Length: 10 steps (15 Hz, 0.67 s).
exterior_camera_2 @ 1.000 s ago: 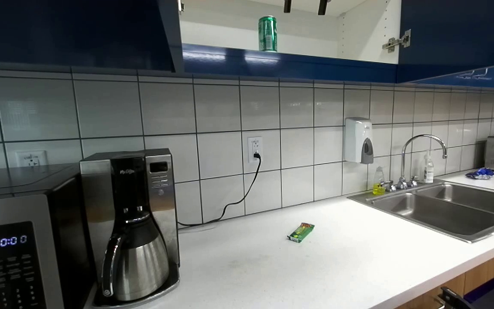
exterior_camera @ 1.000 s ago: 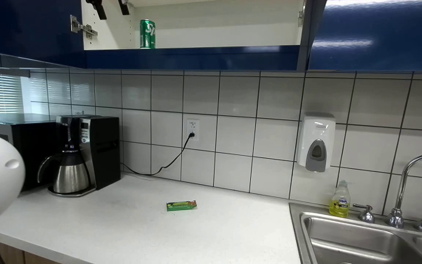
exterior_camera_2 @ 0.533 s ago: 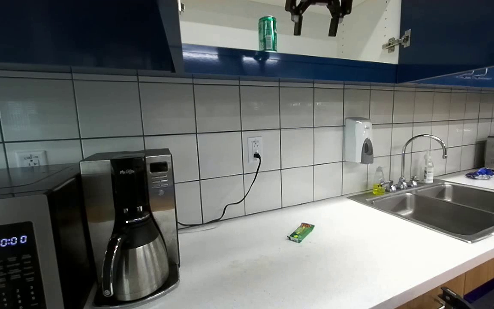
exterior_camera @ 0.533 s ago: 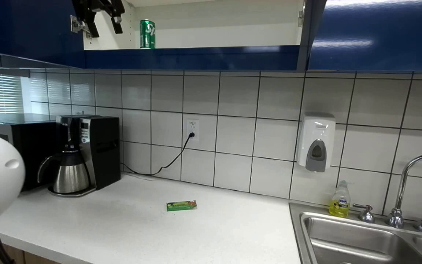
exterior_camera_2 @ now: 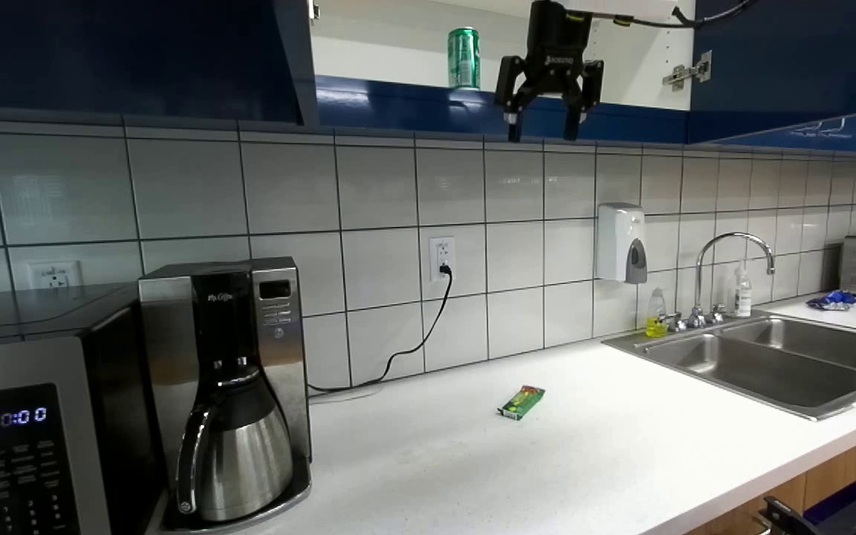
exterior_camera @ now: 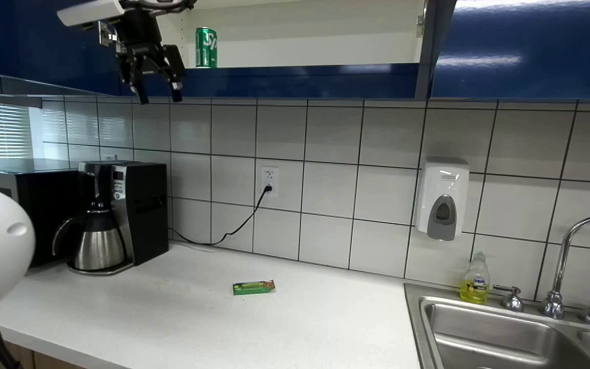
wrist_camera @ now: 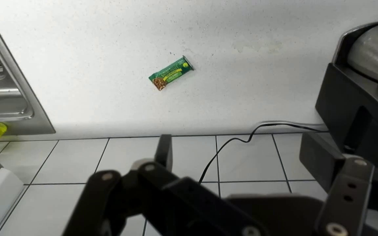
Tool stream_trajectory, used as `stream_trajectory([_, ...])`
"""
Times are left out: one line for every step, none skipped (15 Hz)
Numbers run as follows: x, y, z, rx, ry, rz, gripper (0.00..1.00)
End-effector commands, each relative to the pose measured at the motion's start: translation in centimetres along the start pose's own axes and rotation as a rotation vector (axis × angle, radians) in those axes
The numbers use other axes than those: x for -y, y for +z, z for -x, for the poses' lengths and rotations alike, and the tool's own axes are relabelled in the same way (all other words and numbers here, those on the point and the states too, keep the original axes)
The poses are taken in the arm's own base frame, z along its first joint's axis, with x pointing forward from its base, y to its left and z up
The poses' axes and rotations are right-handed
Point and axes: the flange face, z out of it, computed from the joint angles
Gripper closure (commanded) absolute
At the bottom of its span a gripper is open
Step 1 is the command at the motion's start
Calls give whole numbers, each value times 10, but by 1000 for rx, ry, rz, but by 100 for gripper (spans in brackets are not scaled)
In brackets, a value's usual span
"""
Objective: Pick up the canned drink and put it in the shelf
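The canned drink, a green can point(exterior_camera: 206, 47) point(exterior_camera_2: 464, 59), stands upright in the pale shelf point(exterior_camera: 315, 38) point(exterior_camera_2: 383, 59), close behind its blue lower edge. It is out of the wrist view. My gripper point(exterior_camera: 159, 99) point(exterior_camera_2: 543, 137) hangs apart from the can, pointing down, its fingertips level with the blue edge or lower in both exterior views. The jaws are wide apart with nothing between them. In the wrist view the gripper point(wrist_camera: 238, 150) spans only wall tiles and a black cord.
A green packet point(exterior_camera: 253, 287) point(wrist_camera: 171, 72) lies on the white counter. A coffee maker point(exterior_camera_2: 227, 394) and a microwave point(exterior_camera_2: 19, 416) stand at one end, with a sink point(exterior_camera_2: 770, 357) at the far side. A blue cabinet door point(exterior_camera_2: 792, 59) hangs beside the shelf opening.
My gripper has come down from the top of both exterior views to the height of the shelf's blue edge, jaws staying apart. The can has not moved.
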Motion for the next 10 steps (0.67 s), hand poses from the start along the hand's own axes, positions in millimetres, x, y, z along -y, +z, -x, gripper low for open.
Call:
stream_trajectory([-3,25,8,11,-33,-25,0])
stream_trajectory([-2,31,9,14,-41,-26,0])
stream_trajectory([-2,35,10,22,-41,-28,0])
stream_trajectory([-2,39,12,25,-46,-28,0])
stream_trajectory([-2,42,14,28,-55,-27,0])
stream_trajectory([-1,45,15,33,-58,-28,0])
stream_trajectory([0,43,10,42,-33,0,0])
stream_trajectory([0,46,11,46,-36,0,0])
stream_trajectory([0,47,12,48,-37,0,0])
stream_trajectory([0,48,12,48,-38,-1,0])
